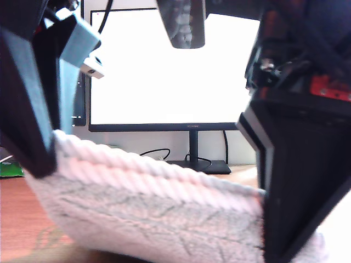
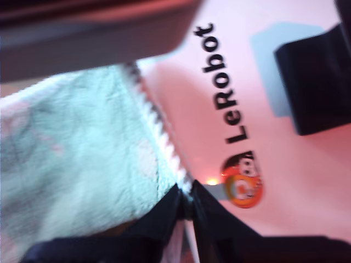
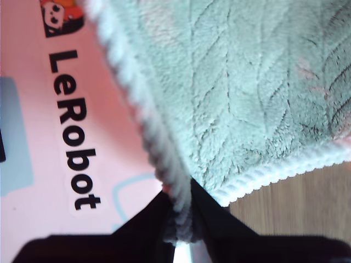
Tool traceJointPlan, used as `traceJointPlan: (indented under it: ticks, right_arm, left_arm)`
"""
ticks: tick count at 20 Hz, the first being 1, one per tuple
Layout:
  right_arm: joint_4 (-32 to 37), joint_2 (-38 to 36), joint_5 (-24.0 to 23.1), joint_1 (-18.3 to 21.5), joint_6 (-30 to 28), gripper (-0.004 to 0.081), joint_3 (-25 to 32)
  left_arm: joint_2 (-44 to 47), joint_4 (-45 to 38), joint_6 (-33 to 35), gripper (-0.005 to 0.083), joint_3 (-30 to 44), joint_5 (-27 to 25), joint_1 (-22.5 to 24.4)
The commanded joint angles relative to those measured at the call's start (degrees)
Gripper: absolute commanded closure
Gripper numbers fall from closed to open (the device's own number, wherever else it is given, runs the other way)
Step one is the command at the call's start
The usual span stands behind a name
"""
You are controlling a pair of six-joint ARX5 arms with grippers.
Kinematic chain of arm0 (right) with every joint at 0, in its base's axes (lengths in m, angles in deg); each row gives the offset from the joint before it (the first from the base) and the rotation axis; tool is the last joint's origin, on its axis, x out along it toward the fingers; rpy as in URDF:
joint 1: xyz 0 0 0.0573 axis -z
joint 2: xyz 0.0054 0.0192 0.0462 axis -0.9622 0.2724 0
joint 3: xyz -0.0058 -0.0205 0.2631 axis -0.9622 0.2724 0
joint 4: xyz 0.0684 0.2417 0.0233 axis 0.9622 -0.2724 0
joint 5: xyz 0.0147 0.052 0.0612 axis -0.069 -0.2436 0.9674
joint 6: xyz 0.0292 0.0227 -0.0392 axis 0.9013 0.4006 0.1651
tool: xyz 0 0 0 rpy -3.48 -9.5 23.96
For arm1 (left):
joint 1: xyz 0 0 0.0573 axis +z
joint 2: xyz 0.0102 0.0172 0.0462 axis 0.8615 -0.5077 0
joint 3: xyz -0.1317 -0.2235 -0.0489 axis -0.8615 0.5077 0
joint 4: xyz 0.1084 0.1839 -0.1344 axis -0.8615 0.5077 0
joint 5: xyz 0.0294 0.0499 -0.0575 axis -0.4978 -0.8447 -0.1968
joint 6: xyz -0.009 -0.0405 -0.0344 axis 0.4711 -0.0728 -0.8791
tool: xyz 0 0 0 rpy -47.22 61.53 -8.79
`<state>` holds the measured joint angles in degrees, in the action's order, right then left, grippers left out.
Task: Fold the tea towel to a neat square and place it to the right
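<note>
Right now my two grippers hold the tea towel (image 1: 148, 208) up by its ribbed edge, and it hangs between them over the desk. It is soft and fluffy, so it bends and droops in the middle and will not keep a shape by itself. I think it is light, and it will not break, but a thin bite on the fluff could slip. The thick corded edge is the best place to hold, near the corners, and that is where both grips are. In the exterior view, a dark arm stands at about 9 o'clock and another at about 4 o'clock, but I cannot tell which is which. My first gripper (image 2: 186, 201) is pinched tight on the cord. My second gripper (image 3: 181, 211) is pinched tight on the cord too, right at a corner. Under the cloth lies a pink mat (image 2: 285, 181) with the word LeRobot (image 3: 74, 129) on it, and bare wooden desk (image 3: 296, 213) shows next to the mat. The mat looks flat and smooth, good for laying a fold down. At the back, near 12 o'clock in the exterior view, a bright monitor (image 1: 164, 71) stands on its foot, with wires behind.
</note>
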<state>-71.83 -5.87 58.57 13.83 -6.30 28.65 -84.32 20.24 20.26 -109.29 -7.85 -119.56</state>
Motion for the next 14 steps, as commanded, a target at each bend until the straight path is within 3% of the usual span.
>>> traceJointPlan:
  ticks: [1,5,11,14]
  right_arm:
    - [-3.2,0.4,-2.2,2.5,0.2,0.0781,0.4]
    - [-1.8,0.4,-2.2,6.4,0.4,0.0781,-3.2]
    - [6.9,0.6,-2.5,12.6,0.7,0.0781,-5.5]
    - [11.2,1.8,-4.0,13.8,0.7,0.0781,-5.9]
  left_arm:
    - [-0.6,2.8,-0.5,0.0797,1.1,-1.8,2.0]
    - [-0.6,1.0,-1.1,0.0797,1.1,-2.7,8.1]
    - [-0.7,-6.0,-0.7,0.0797,1.1,-4.3,15.5]
    - [-1.0,-9.2,0.7,0.0797,1.1,-5.5,17.5]
